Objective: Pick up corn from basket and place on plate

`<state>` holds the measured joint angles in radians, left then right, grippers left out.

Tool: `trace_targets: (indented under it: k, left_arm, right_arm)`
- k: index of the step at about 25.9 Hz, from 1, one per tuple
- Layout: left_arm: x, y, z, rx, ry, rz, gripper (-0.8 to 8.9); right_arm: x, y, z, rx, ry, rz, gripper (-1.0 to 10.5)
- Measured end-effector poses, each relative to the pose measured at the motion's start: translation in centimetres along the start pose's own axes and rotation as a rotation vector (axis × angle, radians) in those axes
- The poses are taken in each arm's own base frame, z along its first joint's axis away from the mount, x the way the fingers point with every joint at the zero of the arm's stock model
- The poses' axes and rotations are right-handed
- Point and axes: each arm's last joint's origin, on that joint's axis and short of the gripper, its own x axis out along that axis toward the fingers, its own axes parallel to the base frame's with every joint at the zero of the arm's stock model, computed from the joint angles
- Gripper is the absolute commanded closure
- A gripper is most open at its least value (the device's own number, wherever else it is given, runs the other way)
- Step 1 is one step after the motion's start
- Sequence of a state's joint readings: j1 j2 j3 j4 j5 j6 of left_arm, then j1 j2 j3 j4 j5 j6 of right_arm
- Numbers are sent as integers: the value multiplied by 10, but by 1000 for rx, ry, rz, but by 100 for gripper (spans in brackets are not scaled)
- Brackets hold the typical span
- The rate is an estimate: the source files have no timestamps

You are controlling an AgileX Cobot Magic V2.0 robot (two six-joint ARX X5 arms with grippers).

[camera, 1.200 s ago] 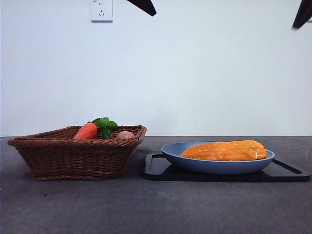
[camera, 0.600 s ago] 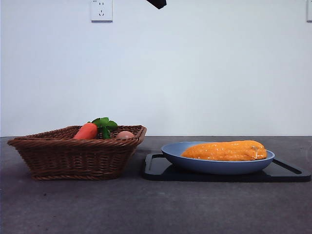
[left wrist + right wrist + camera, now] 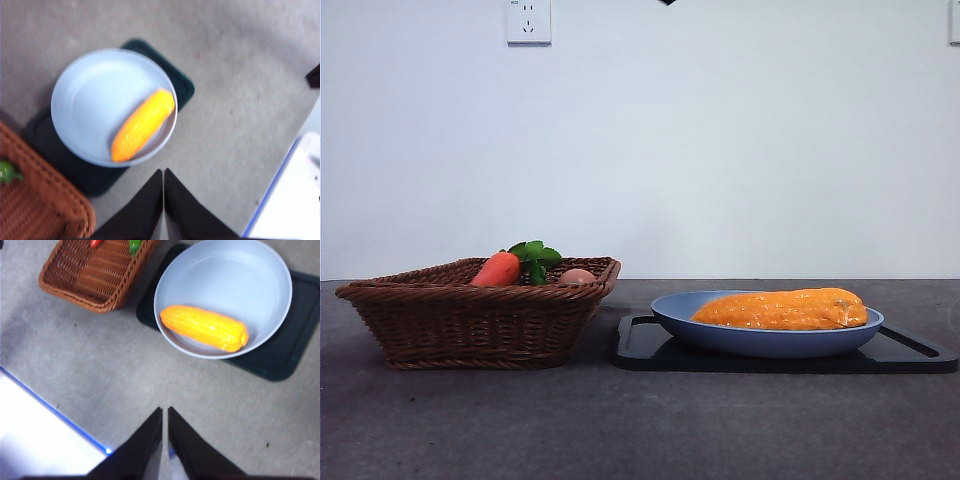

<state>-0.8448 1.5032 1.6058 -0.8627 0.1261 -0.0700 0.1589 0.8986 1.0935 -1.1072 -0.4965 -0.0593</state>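
The corn (image 3: pixel 782 309) (image 3: pixel 143 124) (image 3: pixel 204 327) lies on its side in the light-blue plate (image 3: pixel 672 316) (image 3: pixel 95 95) (image 3: pixel 240 275), near one rim. The brown wicker basket (image 3: pixel 470 320) (image 3: pixel 95 277) (image 3: pixel 35 200) stands left of the plate and holds a carrot (image 3: pixel 497 269) with green leaves. My left gripper (image 3: pixel 163 172) is shut and empty, high above the table beside the plate. Also raised well clear of the corn, my right gripper (image 3: pixel 165 411) is shut and holds nothing. Only a black tip (image 3: pixel 667 2) shows at the front view's top edge.
The plate rests on a flat black tray (image 3: pixel 640 345) (image 3: pixel 295 340) (image 3: pixel 75 170). A pale round item (image 3: pixel 577 277) sits in the basket beside the carrot. A white board with a blue edge (image 3: pixel 40 430) (image 3: pixel 285 200) lies off to the side of the grey table.
The black arm tips have moved mostly out of the front view; the right corner one is gone and only a sliver remains at the top. Corn, plate and basket have not moved.
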Motion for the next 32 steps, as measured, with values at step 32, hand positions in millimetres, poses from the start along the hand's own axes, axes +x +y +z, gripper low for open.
trace_targets:
  k: [32]
  left_arm:
    - [-165, 96, -45, -5, -727, 585, 807]
  right_arm:
    - [-2, 0, 23, -117, -216, -12, 945]
